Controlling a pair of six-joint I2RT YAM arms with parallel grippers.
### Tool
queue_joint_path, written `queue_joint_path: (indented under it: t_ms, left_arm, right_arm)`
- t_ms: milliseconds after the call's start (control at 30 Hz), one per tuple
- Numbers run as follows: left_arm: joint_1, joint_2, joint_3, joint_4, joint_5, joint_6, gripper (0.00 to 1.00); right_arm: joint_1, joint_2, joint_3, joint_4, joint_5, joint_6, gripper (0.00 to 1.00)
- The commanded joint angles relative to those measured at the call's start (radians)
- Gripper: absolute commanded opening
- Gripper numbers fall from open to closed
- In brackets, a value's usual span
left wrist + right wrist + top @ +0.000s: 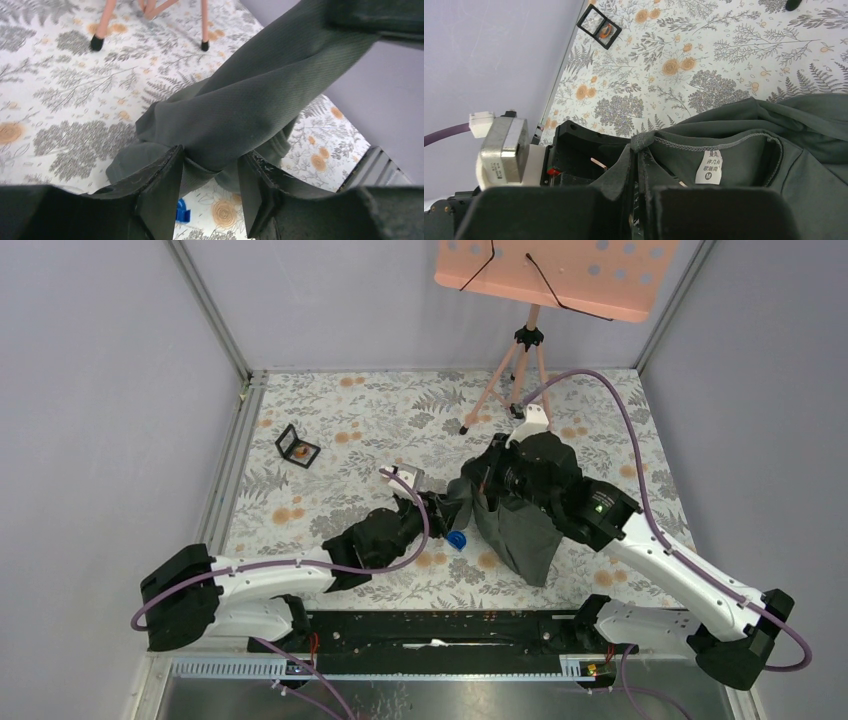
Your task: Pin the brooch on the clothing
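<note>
Currently, black case (284,436) at far left holds brooch (299,450); right gripper (636,145) clenches clothing (525,530) at neck hem, left gripper (214,155) straddles a fold, grip indeterminate.

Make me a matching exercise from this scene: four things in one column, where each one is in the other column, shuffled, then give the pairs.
Things:
1. brooch
2. T-shirt
3. small blue object
4. pink tripod stand

Places:
A. lying on the table beside the hanging cloth
B. standing on the far side of the table
C. inside the black square case
D. held up at its neck edge by the right gripper, jaws shut

Pairs: 1-C, 2-D, 3-A, 4-B
</note>
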Motion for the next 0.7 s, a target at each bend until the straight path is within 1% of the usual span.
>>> queue_joint_path:
  t_ms: [0,33,100,167,200,267,300,333,400,467,567,667]
  left_arm:
    - [-0.005,0.021,0.025,0.199,0.108,0.068,0.47]
    - [-0.005,0.031,0.032,0.201,0.139,0.070,0.42]
    - [-0.005,0.047,0.044,0.206,0.170,0.074,0.23]
    - [-0.003,0.034,0.040,0.189,0.142,0.077,0.04]
    - [-0.002,0.010,0.029,0.171,0.108,0.074,0.00]
    - [0.018,-0.059,-0.001,0.103,0.052,0.066,0.00]
    - [0.057,-0.115,-0.012,0.041,0.052,0.047,0.00]
    - [0.099,-0.157,-0.019,-0.029,0.084,0.025,0.00]
    - [0.199,-0.219,-0.018,-0.166,0.204,-0.026,0.00]
    - [0.279,-0.261,-0.016,-0.298,0.307,-0.048,0.00]
    - [0.374,-0.311,-0.013,-0.486,0.400,-0.073,0.00]
    - [0.449,-0.358,-0.014,-0.638,0.413,-0.097,0.00]
  right_arm:
    - [0.010,-0.040,0.000,0.000,0.061,-0.003,0.00]
    - [0.010,-0.044,-0.002,0.000,0.062,-0.003,0.00]
    - [0.010,-0.049,-0.003,-0.003,0.063,-0.008,0.00]
    - [0.010,-0.052,0.005,-0.025,0.083,-0.019,0.00]
    - [0.009,-0.055,0.007,-0.041,0.099,-0.025,0.00]
    - [0.010,-0.065,0.008,-0.076,0.140,-0.043,0.00]
    - [0.010,-0.073,0.003,-0.085,0.157,-0.059,0.00]
    - [0.010,-0.076,-0.001,-0.091,0.169,-0.073,0.00]
    - [0.010,-0.064,-0.003,-0.102,0.163,-0.094,0.00]
    - [0.010,-0.036,-0.005,-0.105,0.122,-0.106,0.00]
    - [0.013,0.029,-0.015,-0.075,0.009,-0.101,0.01]
    - [0.040,0.091,-0.033,-0.020,-0.080,-0.084,0.04]
